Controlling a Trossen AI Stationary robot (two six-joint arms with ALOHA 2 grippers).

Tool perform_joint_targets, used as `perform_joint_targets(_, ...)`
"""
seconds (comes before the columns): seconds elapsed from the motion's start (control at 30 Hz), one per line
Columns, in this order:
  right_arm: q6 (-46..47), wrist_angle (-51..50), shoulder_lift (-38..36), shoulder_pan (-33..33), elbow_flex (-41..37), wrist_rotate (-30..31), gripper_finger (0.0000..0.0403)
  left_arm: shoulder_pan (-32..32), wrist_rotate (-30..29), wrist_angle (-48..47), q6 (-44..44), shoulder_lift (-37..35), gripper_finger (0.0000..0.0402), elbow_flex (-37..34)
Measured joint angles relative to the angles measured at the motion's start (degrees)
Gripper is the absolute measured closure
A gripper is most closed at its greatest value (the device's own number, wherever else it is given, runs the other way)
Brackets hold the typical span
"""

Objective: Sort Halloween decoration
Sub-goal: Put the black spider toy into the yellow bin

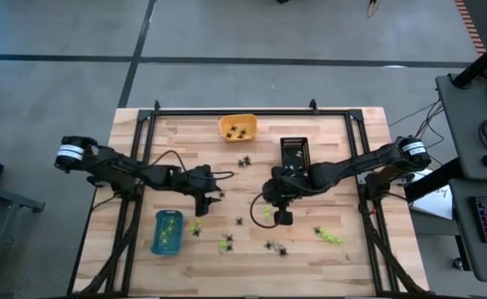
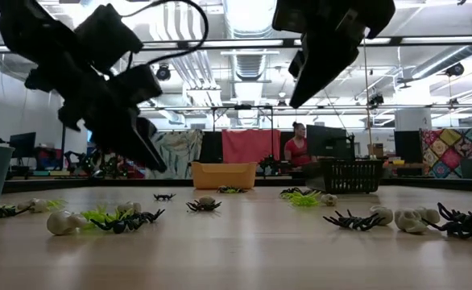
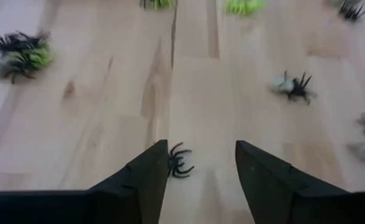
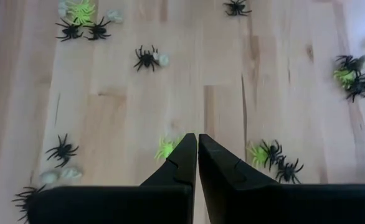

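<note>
Spider (image 3: 180, 161) flat on the wood, legs splayed, between parted fingers of left hand (image 3: 201, 174); right hand (image 4: 198, 163) closed, empty.

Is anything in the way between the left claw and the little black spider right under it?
Nothing visible. The left gripper hangs open above bare wood, and the spider lies between its fingers, beside one finger.

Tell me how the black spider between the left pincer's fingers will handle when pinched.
The black spider looks tiny and thin-legged, so probably very light, apt to skid on the smooth table. Its splayed legs may flex. The open left pincer straddles it.
</note>
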Motion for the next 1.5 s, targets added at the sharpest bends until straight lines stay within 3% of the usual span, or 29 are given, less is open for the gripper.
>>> perform_joint_targets(0.23, -1.2, 1.3, 0.0, -0.2, -1.2, 1.5, 0.0394, 0.0, -3.5, 1.7, 0.0, 4.4, 0.0249, 0.6)
perform_joint_targets(0.7, -0.8, 3.5, 0.0, -0.4, -4.8, 2.5, 0.0394, -0.6, -3.7, 2.5, 4.5, 9.9, 0.0268, 1.6)
perform_joint_targets(1.13, -0.4, 6.9, 0.0, -0.4, -4.8, 2.5, 0.0394, -0.6, -4.4, 2.4, 4.3, 10.1, 0.0363, 1.6)
perform_joint_targets(1.5, -2.7, 9.4, 0.0, -0.4, -4.8, 2.6, 0.0394, -0.5, -5.1, 1.2, 4.3, 6.9, 0.0401, 1.4)
